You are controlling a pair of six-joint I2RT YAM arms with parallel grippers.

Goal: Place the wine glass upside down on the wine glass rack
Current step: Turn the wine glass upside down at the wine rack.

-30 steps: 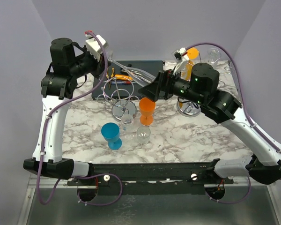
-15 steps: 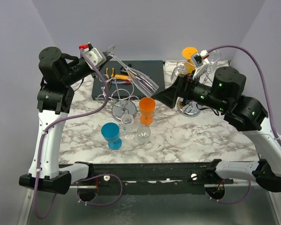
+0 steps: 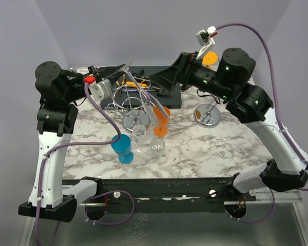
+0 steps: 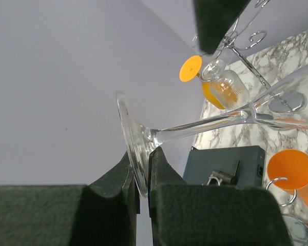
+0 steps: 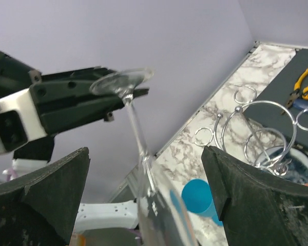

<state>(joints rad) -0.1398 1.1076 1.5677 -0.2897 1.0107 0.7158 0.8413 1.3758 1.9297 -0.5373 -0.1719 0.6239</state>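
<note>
A clear wine glass (image 3: pixel 143 97) hangs tilted in the air, foot up and to the left, bowl down and to the right above the wire wine glass rack (image 3: pixel 124 101). My left gripper (image 3: pixel 124 70) is shut on the rim of the glass foot (image 4: pixel 136 148); its stem (image 4: pixel 205 123) runs off to the right. My right gripper (image 3: pixel 153 87) reaches in from the right, open wide. In the right wrist view the stem and bowl (image 5: pixel 161 205) lie between its spread fingers (image 5: pixel 262 200) without touching them.
An orange cup (image 3: pixel 161 120), a blue cup (image 3: pixel 122 147) and two small clear glasses (image 3: pixel 156 147) stand in front of the rack. A dark box (image 3: pixel 159 74) with pliers lies behind. A second rack (image 3: pixel 208 115) on the right carries an orange glass (image 4: pixel 220 92).
The left arm has swung in and tipped the glass so its bowl points down over the rack. The right arm has lifted and turned left, bringing its open fingers near the glass.
</note>
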